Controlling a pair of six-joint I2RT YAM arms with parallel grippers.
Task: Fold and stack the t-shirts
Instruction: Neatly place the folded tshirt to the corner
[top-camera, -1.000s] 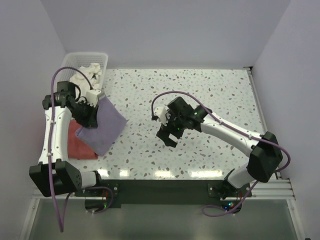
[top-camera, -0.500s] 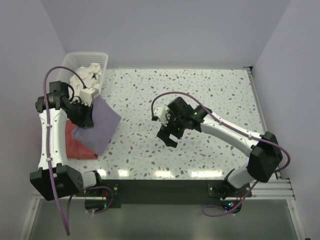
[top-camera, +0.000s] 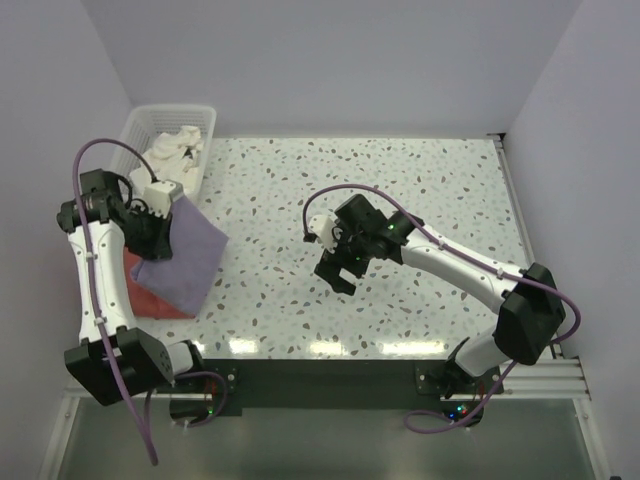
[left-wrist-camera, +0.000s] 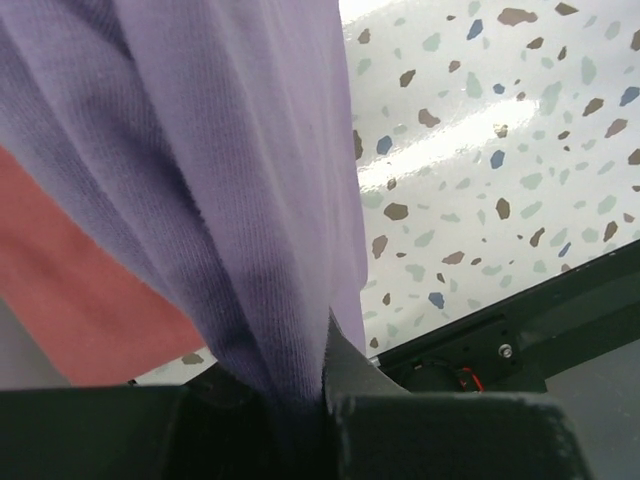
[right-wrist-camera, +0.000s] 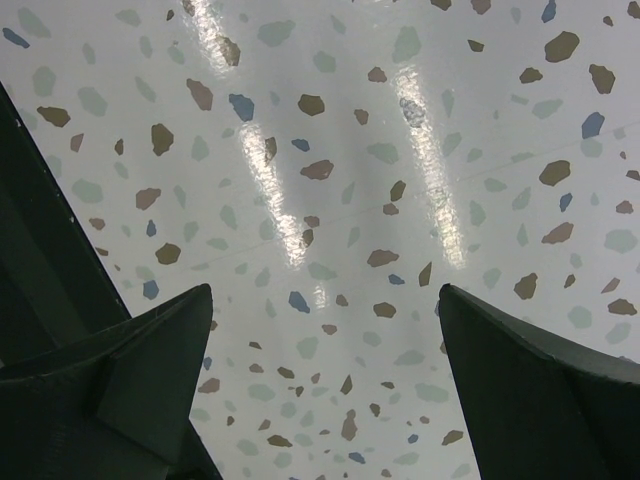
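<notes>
Holding the lilac t-shirt (top-camera: 192, 255) pinched in the left gripper (top-camera: 160, 238) at the table's left edge; right gripper (top-camera: 338, 272) spread wide over mid-table (top-camera: 420, 190).
Top: lilac t-shirt drapes down and right from the left gripper, overlapping the coral t-shirt (top-camera: 150, 298) that lies flat by the left edge. White lattice basket (top-camera: 135, 125) with crumpled white cloth (top-camera: 175, 148) sits just behind that arm. Right gripper is well apart from both shirts. Left wrist: jaws narrow, clamped on a bunched fold of lilac t-shirt (left-wrist-camera: 240, 150) right at the fingertips (left-wrist-camera: 355, 380); coral t-shirt (left-wrist-camera: 70, 290) below-left, speckled table (left-wrist-camera: 480, 150) and dark front rail (left-wrist-camera: 540, 320) to the right. Right wrist: fingers (right-wrist-camera: 130, 380) far apart, only speckled table (right-wrist-camera: 330, 150) between them.
</notes>
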